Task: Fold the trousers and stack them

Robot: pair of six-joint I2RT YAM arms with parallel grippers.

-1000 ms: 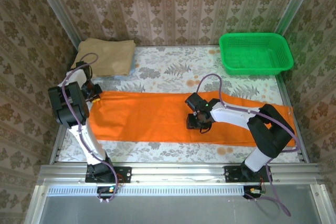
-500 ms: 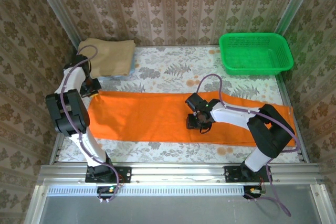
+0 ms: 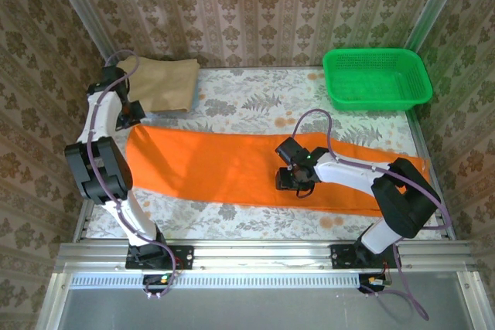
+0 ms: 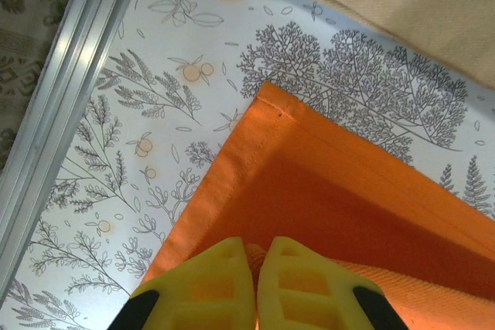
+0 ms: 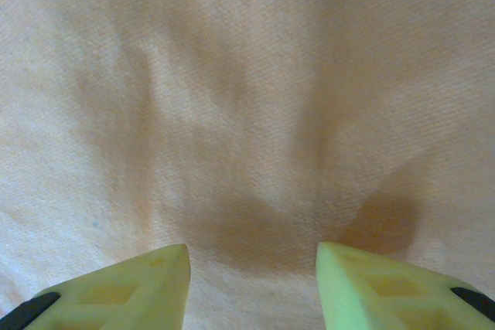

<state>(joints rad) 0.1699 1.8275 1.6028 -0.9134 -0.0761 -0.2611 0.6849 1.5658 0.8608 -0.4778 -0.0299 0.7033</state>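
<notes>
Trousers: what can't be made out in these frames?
- Top view: where the left gripper pinches the trousers, hidden under its wrist.
- Top view: trousers' near right corner, covered by the right arm.
- Right wrist view: cloth washed out; unclear whether the right gripper touches it.
- Left wrist view: tan cloth, cut off by the top edge.

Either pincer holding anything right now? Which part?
Left pincer pinches the orange trousers at their left-end edge. Right pincer is open over mid-cloth, holding nothing.

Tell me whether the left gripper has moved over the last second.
Yes. In the top view the left gripper has moved toward the back of the table, closer to the folded tan cloth, pulling the end of the trousers along.
</notes>
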